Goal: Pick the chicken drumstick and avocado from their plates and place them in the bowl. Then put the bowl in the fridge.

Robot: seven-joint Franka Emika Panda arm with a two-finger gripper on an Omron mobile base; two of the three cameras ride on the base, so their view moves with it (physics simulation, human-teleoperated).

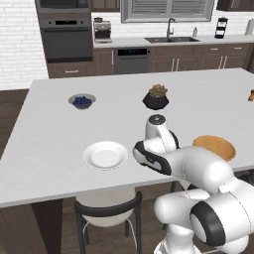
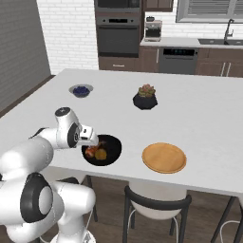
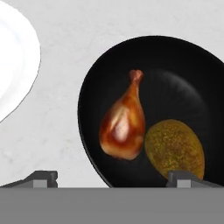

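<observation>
Hand view: chicken drumstick (image 3: 123, 129) and avocado (image 3: 175, 148) lie in bowl (image 3: 175, 70), my end effector (image 3: 111, 178) wide, empty; next, grip the rim, fridge-bound.

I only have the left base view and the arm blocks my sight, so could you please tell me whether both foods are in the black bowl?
Observer: Yes, the chicken drumstick and the avocado lie side by side in the bowl.
Operator: Thank you. Is the gripper holding anything?
Observer: No, it hangs open above the bowl with nothing between its fingers.
Operator: Does the bowl touch the white plate?
Observer: No, in the hand view bare counter separates them.
</observation>
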